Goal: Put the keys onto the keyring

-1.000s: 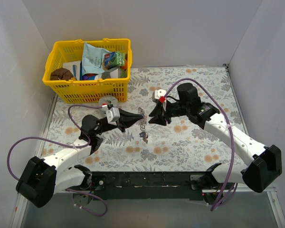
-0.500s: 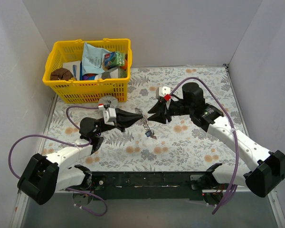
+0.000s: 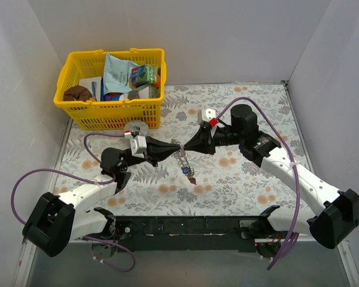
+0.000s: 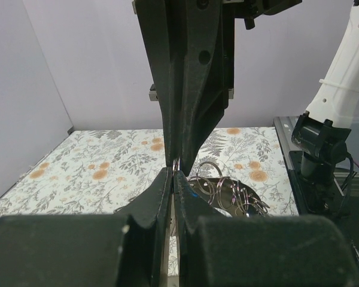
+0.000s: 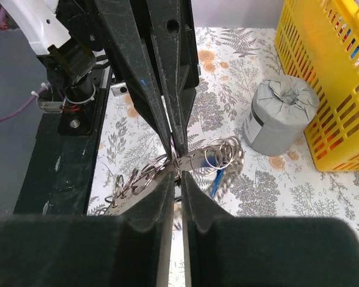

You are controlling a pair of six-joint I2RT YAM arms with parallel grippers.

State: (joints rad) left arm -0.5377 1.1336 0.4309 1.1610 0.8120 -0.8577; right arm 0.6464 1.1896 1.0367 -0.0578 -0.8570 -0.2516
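Observation:
The keyring (image 3: 180,158) is a silvery bunch of metal rings held in the air above the middle of the floral table. A small blue key (image 3: 185,170) and a darker key (image 3: 192,179) dangle under it. My left gripper (image 3: 175,146) and right gripper (image 3: 187,147) meet tip to tip, both pinched on the keyring. In the left wrist view my left gripper (image 4: 173,173) is shut on a ring, with the other rings (image 4: 227,190) to its right. In the right wrist view my right gripper (image 5: 178,173) is shut on the keyring (image 5: 206,158), and the blue key (image 5: 217,181) hangs beside it.
A yellow basket (image 3: 110,116) full of packets stands at the back left, also seen in the right wrist view (image 5: 329,89). A grey cylindrical tin (image 3: 136,127) stands in front of it, close behind my left gripper; it shows in the right wrist view (image 5: 279,116).
My right gripper has closed on the keyring. The tips now meet on the keyring, and the hanging keys have swung slightly.

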